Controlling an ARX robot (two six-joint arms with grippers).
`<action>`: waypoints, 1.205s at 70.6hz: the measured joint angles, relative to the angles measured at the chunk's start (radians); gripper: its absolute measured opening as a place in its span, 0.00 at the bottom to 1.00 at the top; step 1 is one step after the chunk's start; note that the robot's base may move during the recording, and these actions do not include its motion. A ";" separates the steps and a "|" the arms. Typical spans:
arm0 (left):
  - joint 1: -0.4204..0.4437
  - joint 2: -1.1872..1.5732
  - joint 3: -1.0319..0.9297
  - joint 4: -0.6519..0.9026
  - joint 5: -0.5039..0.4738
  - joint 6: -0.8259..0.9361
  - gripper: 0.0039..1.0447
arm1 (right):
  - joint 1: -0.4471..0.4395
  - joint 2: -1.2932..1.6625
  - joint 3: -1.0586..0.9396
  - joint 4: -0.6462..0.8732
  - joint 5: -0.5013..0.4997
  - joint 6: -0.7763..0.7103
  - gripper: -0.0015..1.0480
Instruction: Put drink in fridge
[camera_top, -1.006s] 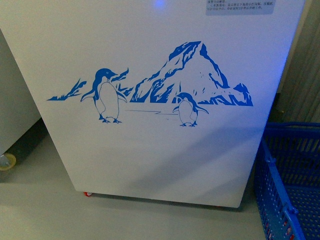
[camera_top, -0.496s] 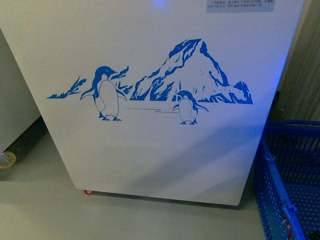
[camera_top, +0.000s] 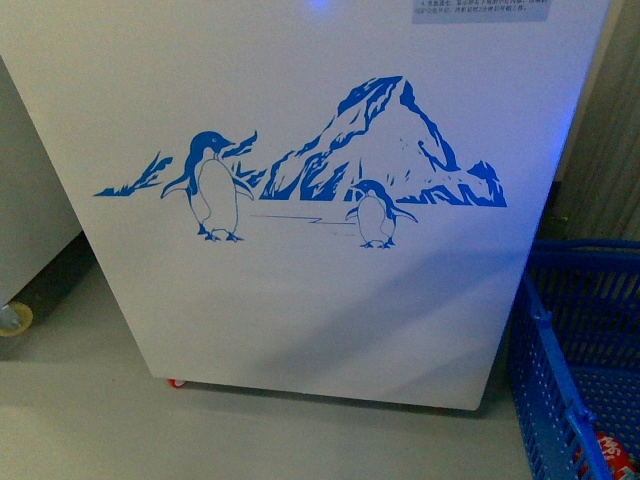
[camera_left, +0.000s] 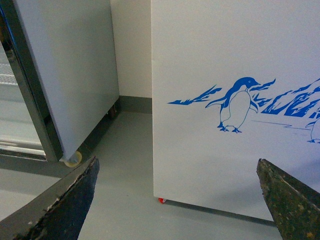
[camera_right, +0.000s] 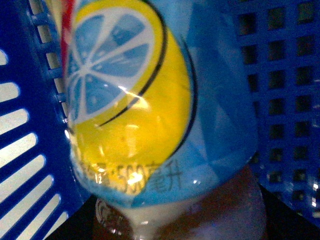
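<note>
Basket (camera_top: 545, 400) beside fridge (camera_top: 300, 310) holds red-labelled drink (camera_top: 607, 458), lemon-label bottle (camera_right: 150, 125).

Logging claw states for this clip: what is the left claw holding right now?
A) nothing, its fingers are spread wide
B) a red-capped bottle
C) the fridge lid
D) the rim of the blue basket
A: in the left wrist view the left claw has its fingers far apart with nothing gripped between them, and the white fridge stands beyond.
</note>
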 joint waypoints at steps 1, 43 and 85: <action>0.000 0.000 0.000 0.000 0.000 0.000 0.92 | -0.001 -0.010 -0.008 0.000 0.003 0.000 0.45; 0.000 0.000 0.000 0.000 0.000 0.000 0.92 | 0.005 -1.543 -0.529 -0.379 -0.029 -0.027 0.42; 0.000 0.000 0.000 0.000 0.000 0.000 0.92 | 0.197 -2.425 -0.463 -0.779 0.054 0.127 0.42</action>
